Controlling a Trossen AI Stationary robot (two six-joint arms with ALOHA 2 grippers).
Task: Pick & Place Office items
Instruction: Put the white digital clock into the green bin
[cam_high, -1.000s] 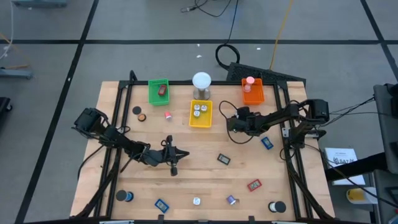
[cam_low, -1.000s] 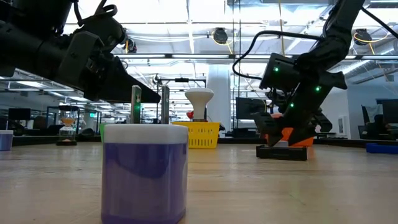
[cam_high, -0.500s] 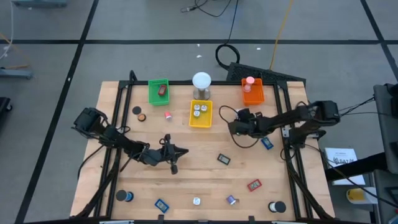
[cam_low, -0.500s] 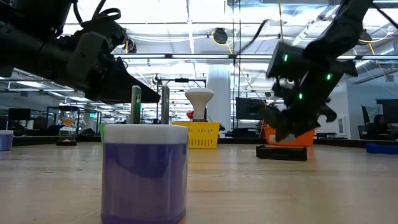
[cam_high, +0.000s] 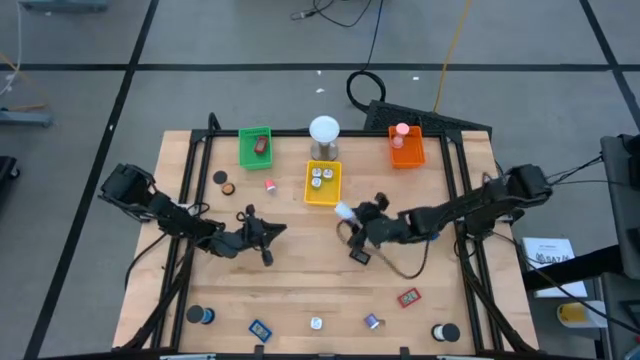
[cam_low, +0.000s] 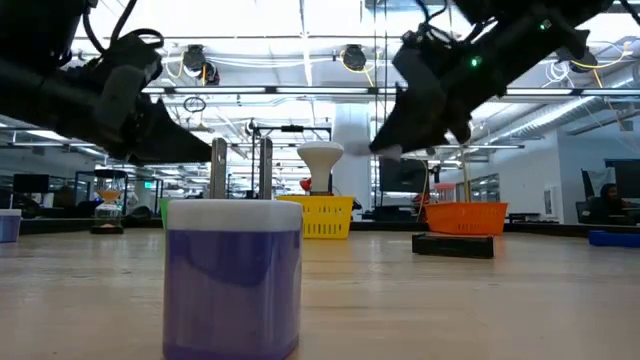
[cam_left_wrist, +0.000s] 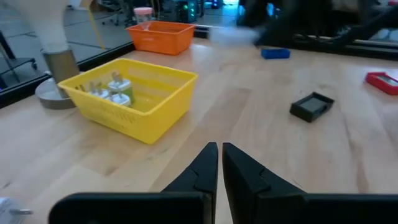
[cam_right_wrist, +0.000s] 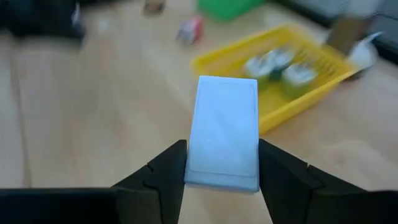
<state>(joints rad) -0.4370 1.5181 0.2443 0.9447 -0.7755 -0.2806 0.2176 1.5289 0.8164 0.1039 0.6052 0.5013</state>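
My right gripper (cam_high: 352, 215) hangs over the table's middle, just near-side of the yellow tray (cam_high: 322, 183), shut on a pale white-blue rectangular piece (cam_right_wrist: 224, 132). My left gripper (cam_high: 272, 231) hovers left of it, shut and empty (cam_left_wrist: 219, 149). Loose on the wood lie a dark piece (cam_high: 360, 256), a red piece (cam_high: 408, 298), a blue piece (cam_left_wrist: 275, 53), another blue piece (cam_high: 260, 328), a silvery bit (cam_high: 316, 322), a purple roll (cam_high: 371, 321), black rolls (cam_high: 203, 316) and a pink bit (cam_high: 270, 185). My right gripper pinches the pale piece between its two fingers (cam_right_wrist: 166, 169), one on each long side (cam_right_wrist: 194, 155). The piece's far end sticks out past the fingertips. The fingers come slanting down from the table's right. The piece (cam_high: 344, 210) is lifted clear of the table.
The green tray (cam_high: 255, 147), the orange tray (cam_high: 406, 149) and the white-domed cylinder (cam_high: 324, 135) stand along the far side. Silvery bits lie in the yellow tray. A second black roll (cam_high: 445, 332) sits at the near right. A dark frame rail (cam_high: 470, 250) borders the right side.
My right gripper has swung from beside the orange tray toward the table's left and near side, ending by the yellow tray's near edge, and has risen in the low view. My left gripper has drawn back a little toward the left and far side.
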